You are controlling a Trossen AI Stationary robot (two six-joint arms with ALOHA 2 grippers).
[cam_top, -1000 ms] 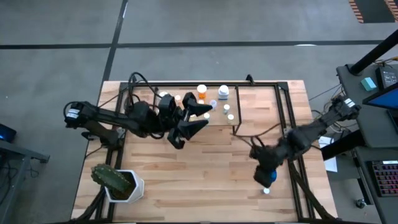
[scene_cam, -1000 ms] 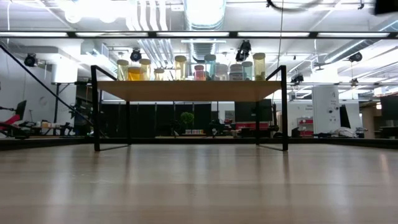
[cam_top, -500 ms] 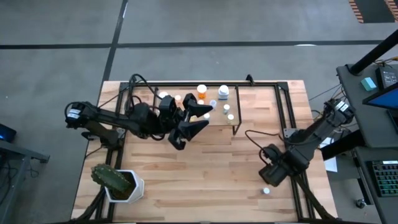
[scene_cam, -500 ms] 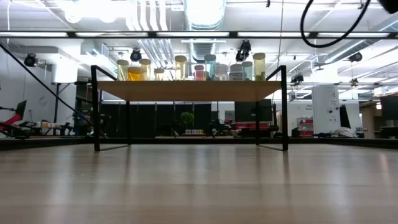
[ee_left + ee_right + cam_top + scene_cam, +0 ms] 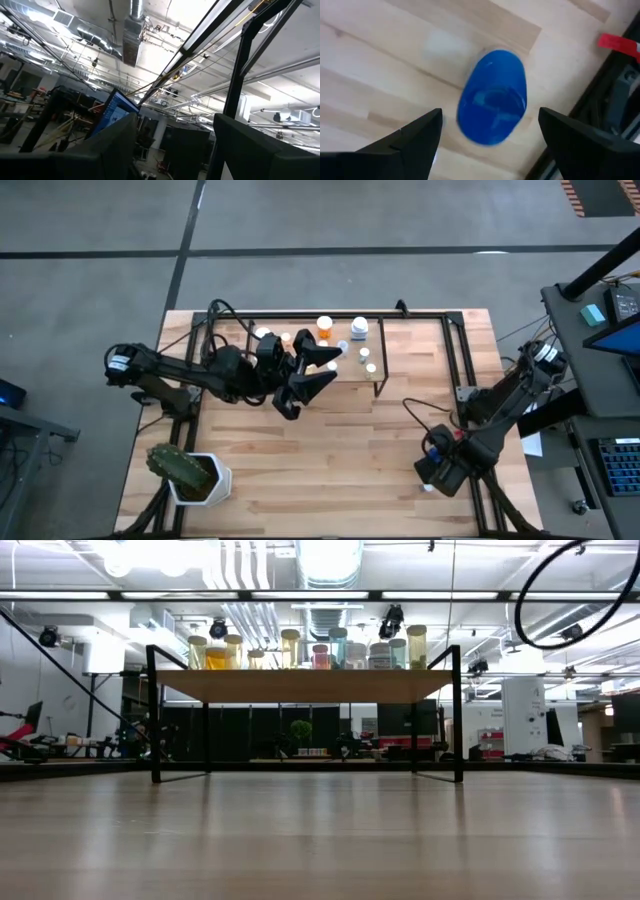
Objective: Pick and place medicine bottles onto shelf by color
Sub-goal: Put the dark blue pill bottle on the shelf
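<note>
We see the blue medicine bottle [image 5: 492, 96] on the wooden table [image 5: 340, 450] at the lower right of the high view, between the spread, empty fingers of the right gripper [image 5: 487, 135], which do not touch it. The other medicine bottles [image 5: 305, 648] stand in a row on the shelf [image 5: 300, 686], at upper centre of the high view. The left gripper [image 5: 318, 370] is held high above the front of that shelf with its fingers spread and empty, and a potted cactus [image 5: 185, 470] sits at lower left.

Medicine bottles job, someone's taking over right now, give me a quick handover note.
Left gripper: open, empty, raised high above the shelf's front.
Right gripper: open, low over the blue bottle on the table near its right front edge, not gripping it.
Done: a row of bottles stands on the shelf.
Left: grasp the blue bottle and shelve it by color. Any other bottles off the shelf can't be told.
</note>
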